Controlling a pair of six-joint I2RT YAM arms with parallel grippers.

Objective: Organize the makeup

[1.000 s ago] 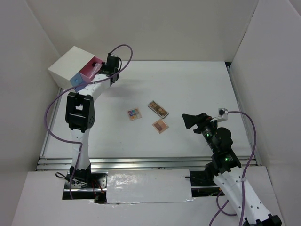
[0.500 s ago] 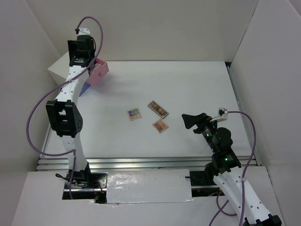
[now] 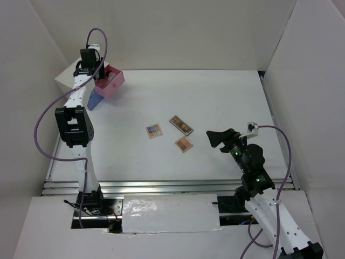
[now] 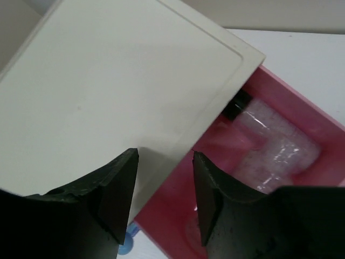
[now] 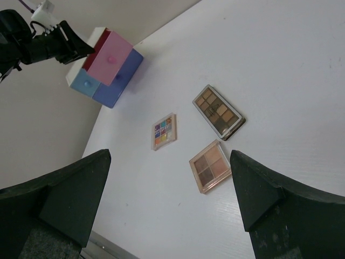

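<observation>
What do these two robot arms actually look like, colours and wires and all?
The left arm and right arm are slim white tubes with chunky black joint blocks. A purple cable loops loosely along each. The right arm shows small green lights. The fingers are matte black and wedge-shaped.

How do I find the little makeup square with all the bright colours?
Look at the middle of the white table, where three flat makeup palettes lie close together. Seen from above, the colourful palette is the leftmost one, a little apart from the long brown palette and the square tan palette. Only it has bright squares of many colours; the other two are all browns.
</observation>
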